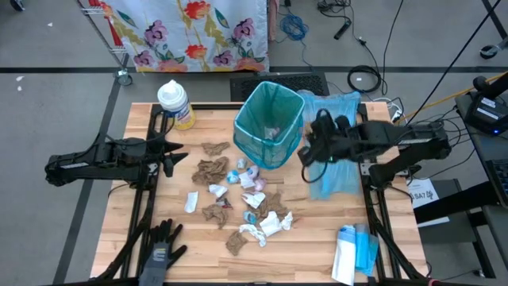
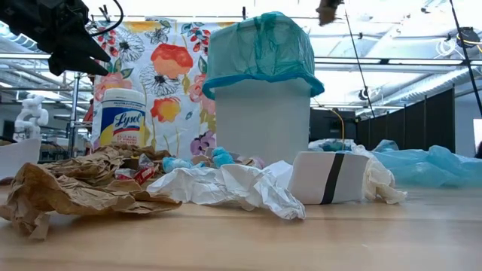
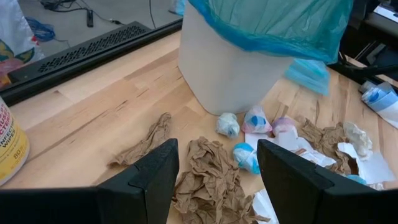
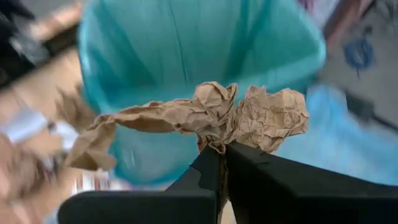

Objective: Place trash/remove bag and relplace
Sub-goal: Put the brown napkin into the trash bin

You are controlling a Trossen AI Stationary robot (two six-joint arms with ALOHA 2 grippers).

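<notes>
Trash [image 1: 238,202] still lies mostly scattered on my table [image 1: 159,238] before the lined bin [image 1: 268,123], which holds only a few scraps. My right gripper [image 4: 221,152], beside the rim, pinches a brown paper wad [image 4: 205,115]; my left gripper [image 3: 217,180] waits partly open above the scraps.

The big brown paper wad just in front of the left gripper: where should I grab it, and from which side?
Take the brown paper wad across its bunched middle, coming straight down from above. It lies flat and loose on the table, so a side approach would likely just push it. The left gripper is open above and to one side of it; the blue scrap lies close beside it.
</notes>
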